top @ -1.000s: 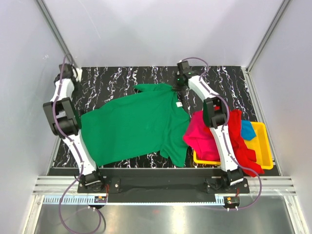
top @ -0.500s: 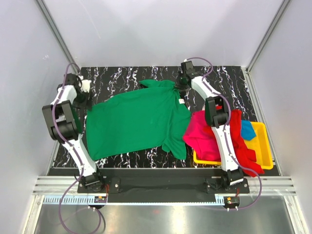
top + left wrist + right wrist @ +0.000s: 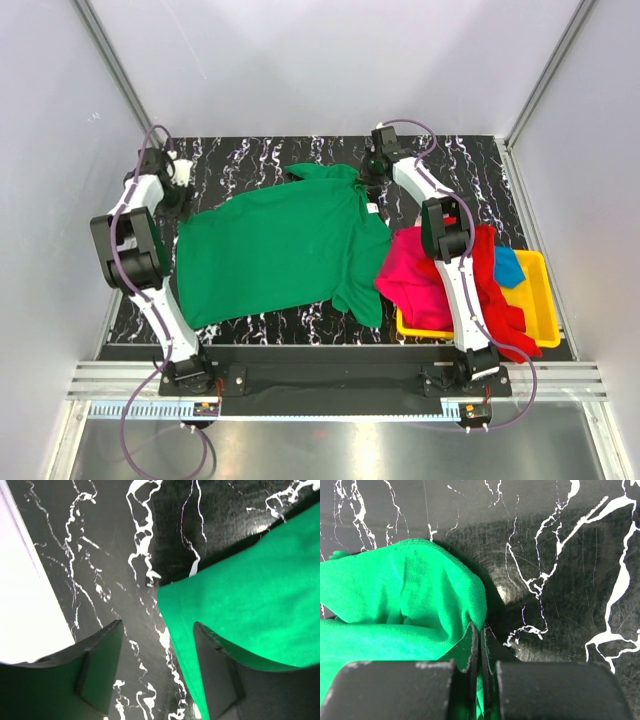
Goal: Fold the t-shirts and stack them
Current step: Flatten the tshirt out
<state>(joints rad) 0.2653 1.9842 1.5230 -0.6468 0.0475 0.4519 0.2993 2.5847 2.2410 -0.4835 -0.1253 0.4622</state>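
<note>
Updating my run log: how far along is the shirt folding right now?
Nothing looks folded or stacked yet. In hand: the green t-shirt lies spread on the table, the right tool shut on its far edge, the left tool open at one corner. Left: folding it, then the magenta-pink t-shirt, red t-shirt and blue t-shirt heaped at the yellow tray.

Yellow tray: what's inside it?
Blue t-shirt lies inside the yellow tray; red t-shirt and magenta t-shirt drape over its rims. Anything beneath them is hidden.
</note>
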